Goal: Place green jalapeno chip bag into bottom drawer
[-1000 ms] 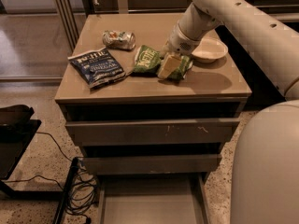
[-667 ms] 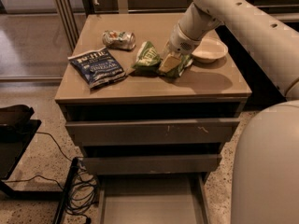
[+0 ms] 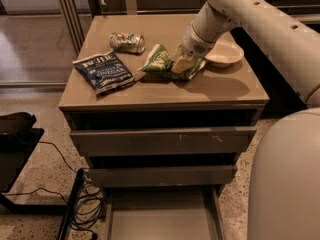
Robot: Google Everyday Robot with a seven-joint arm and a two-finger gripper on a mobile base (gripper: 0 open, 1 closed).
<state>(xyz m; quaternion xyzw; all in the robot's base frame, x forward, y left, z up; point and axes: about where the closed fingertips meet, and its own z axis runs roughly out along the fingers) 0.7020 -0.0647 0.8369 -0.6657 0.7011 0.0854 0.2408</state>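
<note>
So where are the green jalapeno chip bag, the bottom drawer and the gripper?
green jalapeno chip bag [image 3: 156, 60], camera view, its left half.
bottom drawer [image 3: 160, 218], camera view, its bare floor.
gripper [image 3: 183, 64], camera view, its tip, down on the bag.

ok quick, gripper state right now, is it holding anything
gripper: down on the green jalapeno chip bag on the cabinet top; it is closed, likely holding a bit of the bag
</note>
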